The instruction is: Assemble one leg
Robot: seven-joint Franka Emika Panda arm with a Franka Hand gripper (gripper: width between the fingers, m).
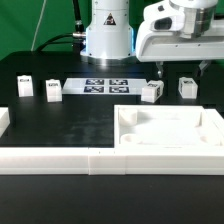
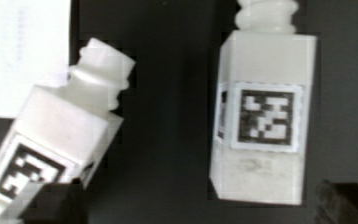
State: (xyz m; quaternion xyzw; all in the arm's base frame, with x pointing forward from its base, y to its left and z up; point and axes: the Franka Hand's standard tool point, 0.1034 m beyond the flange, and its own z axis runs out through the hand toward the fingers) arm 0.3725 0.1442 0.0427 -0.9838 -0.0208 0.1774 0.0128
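Four legs, small white chunky blocks with black-and-white tags, lie on the black table. In the exterior view two are at the left and two at the right. My gripper hangs open above the two right legs and holds nothing. In the wrist view one leg lies straight with its threaded end pointing away. The other leg lies tilted beside it. The gripper is open, with dark fingertips at the picture's lower corners and the straight leg partly between them.
The large white tray-like part with holes lies at the front right. The marker board lies before the robot base. A low white wall runs along the front, with a short piece at the left.
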